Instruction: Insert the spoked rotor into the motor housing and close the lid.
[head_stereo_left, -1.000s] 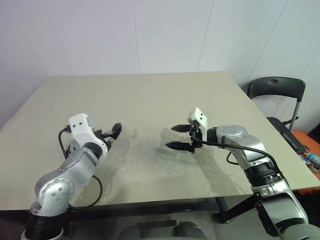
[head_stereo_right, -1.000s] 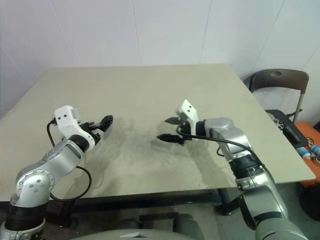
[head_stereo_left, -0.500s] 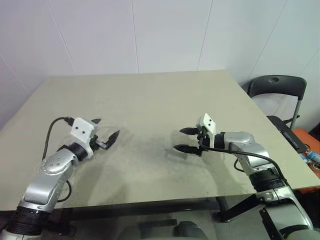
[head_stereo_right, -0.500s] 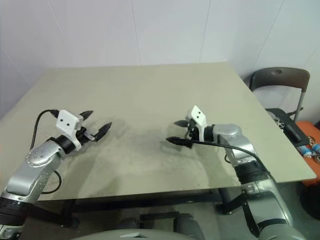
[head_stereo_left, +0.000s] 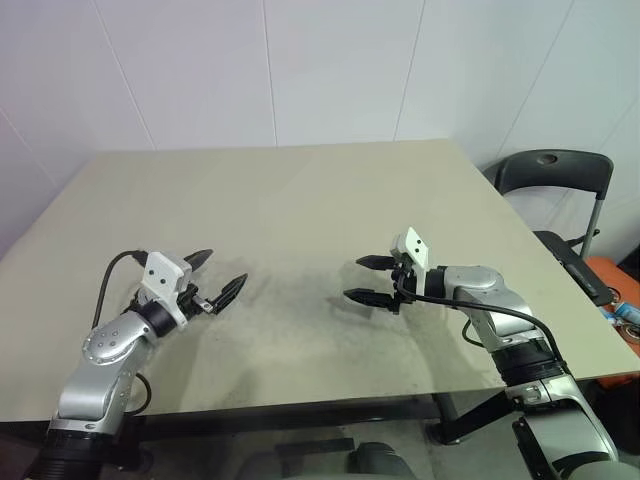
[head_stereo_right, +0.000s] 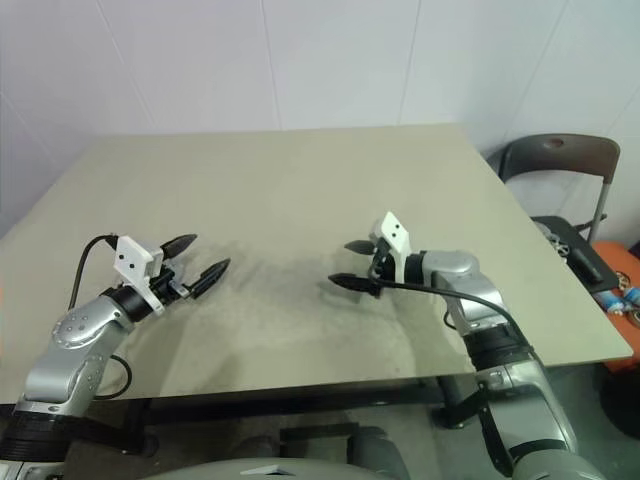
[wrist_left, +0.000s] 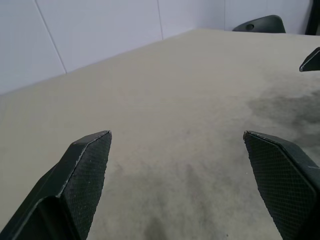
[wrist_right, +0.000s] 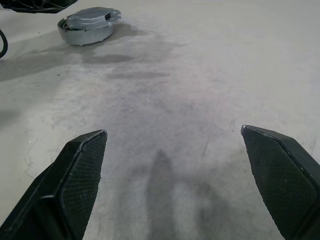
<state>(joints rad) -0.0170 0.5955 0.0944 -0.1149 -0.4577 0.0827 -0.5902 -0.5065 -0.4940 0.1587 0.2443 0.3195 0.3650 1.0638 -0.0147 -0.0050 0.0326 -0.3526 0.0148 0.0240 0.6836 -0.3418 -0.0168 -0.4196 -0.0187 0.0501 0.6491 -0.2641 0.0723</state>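
Note:
The motor housing (wrist_right: 86, 26), a round shallow silver cup, sits on the table with the grey lid (wrist_right: 92, 18) lying on top of it. It lies just under a black part of my left gripper (wrist_right: 30, 5), well ahead of my right gripper (wrist_right: 172, 131). The spoked rotor is out of view. My left gripper (head_stereo_left: 222, 268) hovers open and empty over the table's left front. My right gripper (head_stereo_left: 354, 278) hovers open and empty right of centre, pointing towards the left one. One right fingertip (wrist_left: 312, 59) shows in the left wrist view.
The beige table (head_stereo_left: 300, 190) stretches bare to the white wall behind it. A black chair (head_stereo_left: 555, 175) stands off the table's right side, with an orange object (head_stereo_left: 615, 285) below it near the right edge.
My left wrist has rolled and the arm has stretched lower and flatter, so its fingers now point towards the table's middle. Both grippers stay open. The right arm has barely moved.

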